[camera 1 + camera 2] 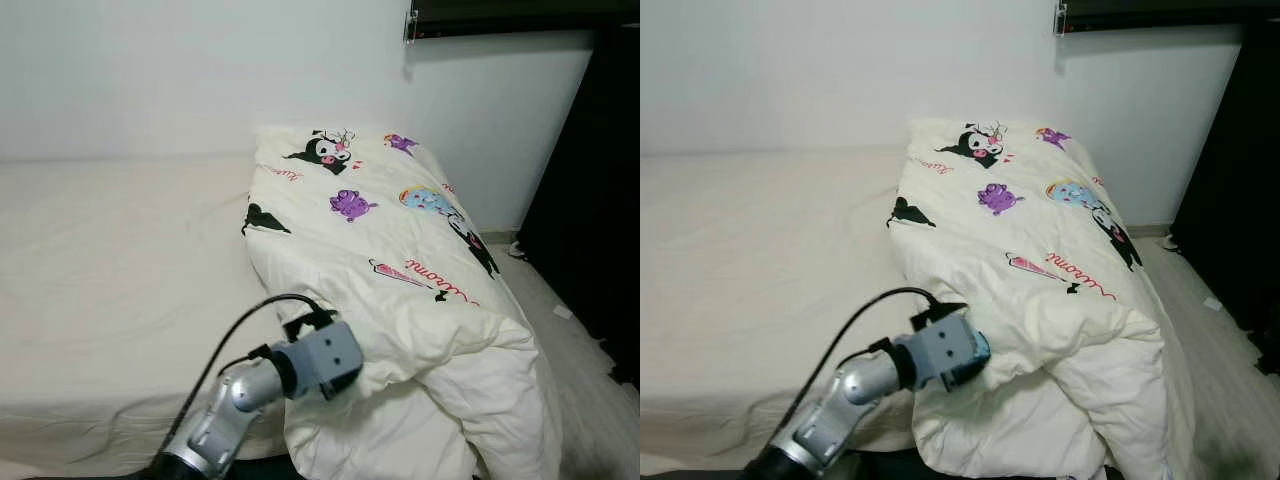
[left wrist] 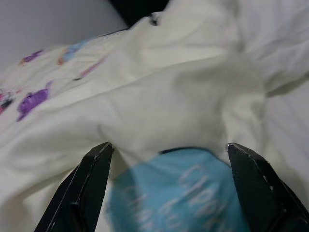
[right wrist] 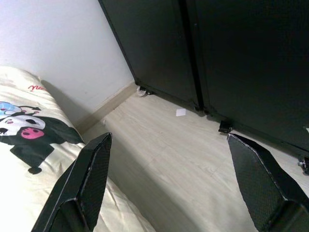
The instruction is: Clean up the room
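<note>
- While the bed (image 1: pixel 110 260) is taking up most of the room, the cartoon-print comforter (image 1: pixel 400 250) is lying bunched along its right side, spilling off the foot toward the floor (image 3: pixel 183 145).
- The left gripper (image 2: pixel 166 188) is hovering at the comforter's lower fold, fingers (image 2: pixel 89 183) spread wide, holding nothing. Looks like it's lining up a grab to straighten it.
- The right gripper (image 3: pixel 169 188) is hanging wide open over the floor by a dark wardrobe (image 3: pixel 217 58).
</note>
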{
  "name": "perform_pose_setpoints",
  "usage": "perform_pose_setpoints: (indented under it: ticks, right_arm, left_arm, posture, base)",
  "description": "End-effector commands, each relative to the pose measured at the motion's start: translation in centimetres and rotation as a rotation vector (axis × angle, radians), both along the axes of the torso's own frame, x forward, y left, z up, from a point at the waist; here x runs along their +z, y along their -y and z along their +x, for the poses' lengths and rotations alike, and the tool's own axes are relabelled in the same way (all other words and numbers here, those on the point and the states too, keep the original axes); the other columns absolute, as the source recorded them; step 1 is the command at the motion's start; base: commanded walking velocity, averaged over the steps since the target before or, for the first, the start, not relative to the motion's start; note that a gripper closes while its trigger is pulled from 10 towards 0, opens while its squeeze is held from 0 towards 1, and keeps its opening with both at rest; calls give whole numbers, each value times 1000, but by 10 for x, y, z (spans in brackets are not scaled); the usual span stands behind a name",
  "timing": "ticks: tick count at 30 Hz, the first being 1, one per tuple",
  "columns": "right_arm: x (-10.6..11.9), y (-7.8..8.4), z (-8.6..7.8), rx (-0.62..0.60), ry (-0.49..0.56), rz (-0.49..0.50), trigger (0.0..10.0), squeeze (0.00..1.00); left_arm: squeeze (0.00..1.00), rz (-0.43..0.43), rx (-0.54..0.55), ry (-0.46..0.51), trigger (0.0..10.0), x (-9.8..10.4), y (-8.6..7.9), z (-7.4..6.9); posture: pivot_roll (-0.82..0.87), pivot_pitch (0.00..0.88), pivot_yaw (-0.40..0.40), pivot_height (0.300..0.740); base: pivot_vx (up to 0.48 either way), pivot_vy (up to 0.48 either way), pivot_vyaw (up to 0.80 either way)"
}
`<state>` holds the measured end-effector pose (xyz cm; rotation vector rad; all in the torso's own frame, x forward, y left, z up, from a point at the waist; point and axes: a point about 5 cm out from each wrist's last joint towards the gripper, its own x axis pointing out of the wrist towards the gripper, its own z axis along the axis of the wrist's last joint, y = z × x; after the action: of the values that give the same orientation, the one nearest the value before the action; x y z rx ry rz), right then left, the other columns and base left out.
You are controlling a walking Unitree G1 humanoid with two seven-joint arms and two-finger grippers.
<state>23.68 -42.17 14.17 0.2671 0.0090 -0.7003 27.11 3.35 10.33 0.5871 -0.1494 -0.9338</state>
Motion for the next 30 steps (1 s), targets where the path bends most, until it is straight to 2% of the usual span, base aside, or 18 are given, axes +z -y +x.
perform_pose_setpoints:
  ticks: [1,4,9,10,11,13,17,23,24,26,27,28,29,30]
  right_arm:
    - [-4,-5,4,10,-10,-2,10000,0]
    - [-5,-8,7,18,-8,0,10000,0]
    - [-6,-11,9,23,-4,3,10000,0]
    - [-7,-11,9,25,-5,5,10000,0]
    - [-7,-12,9,26,-4,6,10000,0]
    - [-7,-12,9,28,-3,8,10000,0]
    - [-6,-12,8,28,0,6,10000,0]
    - [0,-12,10,38,12,1,10000,0]
    - [1,-16,14,69,13,1,10000,0]
    - [1,-16,14,69,13,1,10000,0]
    - [1,-22,18,121,9,-3,10000,0]
    - [2,-31,24,197,5,-6,10000,0]
    - [2,-31,24,197,5,-6,10000,0]
    - [3,-42,30,294,-2,-4,10000,0]
  left_arm:
    - [0,27,-25,-15,10000,-3,6,-1]
    - [0,40,-33,-12,10000,-7,13,-2]
    - [0,61,11,-15,10000,-11,13,2]
    - [0,65,37,-14,4784,-11,11,5]
    - [0,71,73,-11,0,-11,8,10]
    - [0,83,129,-2,0,-11,3,16]
    - [0,101,163,14,0,-11,-1,21]
    - [0,178,262,73,0,-10,-19,36]
    - [0,193,305,86,0,-8,-28,41]
    - [0,193,305,86,0,-8,-28,41]
    - [0,203,364,97,0,-4,-42,49]
    - [0,210,450,110,0,3,-64,58]
    - [0,210,450,110,0,3,-64,58]
    - [0,220,561,128,0,15,-95,69]
  posture:
    - [4,0,-4,490]
    - [0,0,2,490]
    - [0,0,2,490]
    - [-2,0,2,490]
    - [-2,0,2,490]
    - [-2,0,2,490]
    - [-2,0,2,490]
    - [-5,0,2,490]
    - [-5,0,2,490]
    - [-5,0,2,490]
    - [0,0,-1,490]
    - [0,0,-1,490]
    - [0,0,-1,490]
    - [5,0,-1,490]
  base:
    - [0,0,0]
    - [0,0,0]
    - [0,0,0]
    - [0,0,0]
    - [0,0,0]
    - [0,0,0]
    - [0,0,0]
    - [0,0,0]
    - [0,0,0]
    - [0,0,0]
    - [0,0,0]
    - [0,0,0]
    - [0,0,0]
    - [0,0,0]
